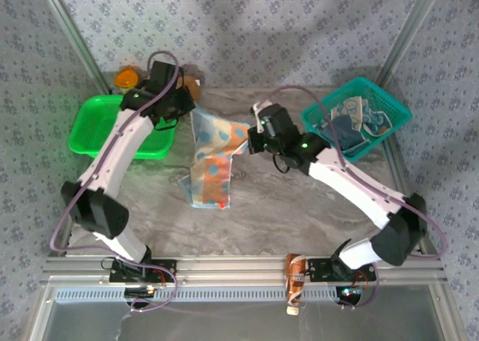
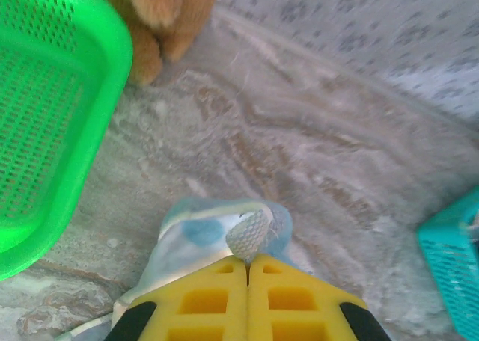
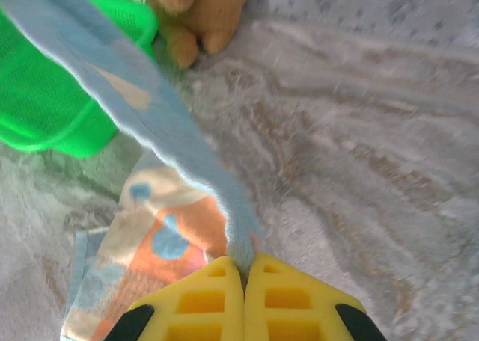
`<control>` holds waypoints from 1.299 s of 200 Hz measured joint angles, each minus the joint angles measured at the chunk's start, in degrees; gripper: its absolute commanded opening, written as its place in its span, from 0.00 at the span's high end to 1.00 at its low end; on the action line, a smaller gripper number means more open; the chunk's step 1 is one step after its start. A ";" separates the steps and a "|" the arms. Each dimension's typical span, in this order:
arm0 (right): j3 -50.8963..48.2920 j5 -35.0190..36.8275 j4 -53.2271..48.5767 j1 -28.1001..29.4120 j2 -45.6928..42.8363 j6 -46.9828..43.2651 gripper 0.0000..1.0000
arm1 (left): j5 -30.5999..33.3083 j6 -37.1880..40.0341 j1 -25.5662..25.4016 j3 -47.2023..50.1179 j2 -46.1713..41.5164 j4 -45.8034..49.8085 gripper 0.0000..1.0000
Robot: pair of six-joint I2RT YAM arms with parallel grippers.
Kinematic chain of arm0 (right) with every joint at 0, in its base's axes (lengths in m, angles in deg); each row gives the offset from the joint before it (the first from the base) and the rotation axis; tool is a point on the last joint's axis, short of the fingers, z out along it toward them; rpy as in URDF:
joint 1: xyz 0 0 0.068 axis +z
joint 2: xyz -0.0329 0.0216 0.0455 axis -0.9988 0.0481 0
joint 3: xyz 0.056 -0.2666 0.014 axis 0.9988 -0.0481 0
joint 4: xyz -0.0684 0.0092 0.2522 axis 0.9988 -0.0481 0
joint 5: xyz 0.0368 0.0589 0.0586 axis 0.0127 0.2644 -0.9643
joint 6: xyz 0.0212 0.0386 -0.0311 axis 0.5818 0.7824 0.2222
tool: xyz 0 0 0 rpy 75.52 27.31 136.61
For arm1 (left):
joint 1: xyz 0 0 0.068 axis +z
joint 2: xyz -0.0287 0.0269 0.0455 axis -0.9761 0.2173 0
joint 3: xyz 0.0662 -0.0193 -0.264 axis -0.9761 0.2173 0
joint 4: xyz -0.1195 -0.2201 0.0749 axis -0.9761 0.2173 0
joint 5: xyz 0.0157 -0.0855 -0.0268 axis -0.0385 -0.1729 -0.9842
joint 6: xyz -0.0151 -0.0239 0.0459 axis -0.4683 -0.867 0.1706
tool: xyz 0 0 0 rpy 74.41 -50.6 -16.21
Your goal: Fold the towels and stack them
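Both grippers pinch one cloth: L gripper [image 2: 247,260] has its fingers pressed together on a corner of the striped towel [image 1: 211,161], and R gripper [image 3: 243,260] is clamped likewise on the opposite corner. Top edge hangs slack btwn them, roughly left-right over the table [image 1: 299,214]. The rest hangs toward the near side, lower end on the surface, so neither arm is nearer. Green basket [image 1: 93,128] sits by L arm, plush toy [image 3: 202,12] near it. Teal basket [image 1: 385,131] w/ other towels [image 1: 352,117] is far right. Next move prob needs both corners raised together.
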 measured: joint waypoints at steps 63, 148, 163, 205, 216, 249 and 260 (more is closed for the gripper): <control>-0.61 -2.58 11.67 -6.60 -7.98 -7.10 1.00 | -4.04 -0.04 -1.60 -4.09 -7.61 -1.95 1.00; 19.04 -11.72 15.23 -15.08 4.44 -12.48 1.00 | -4.52 9.49 -1.79 -23.41 -1.16 -1.57 1.00; 21.40 -12.57 14.97 -15.37 5.44 -12.87 1.00 | -4.63 10.38 -1.77 -24.22 -1.16 -1.44 1.00; 23.69 -15.08 12.83 -15.37 4.13 -12.87 1.00 | -4.44 10.47 -2.56 -24.83 -2.01 0.55 1.00; 22.93 -15.10 12.57 -15.04 2.78 -12.90 1.00 | -3.82 10.47 -3.63 -24.74 -2.89 1.22 1.00; 20.09 -15.19 10.86 -13.77 -3.50 -12.85 1.00 | -1.20 10.36 -7.98 -23.02 -8.20 2.45 1.00; 18.88 -15.34 10.21 -13.18 -6.21 -12.85 1.00 | -0.33 10.19 -9.88 -21.55 -10.80 2.43 1.00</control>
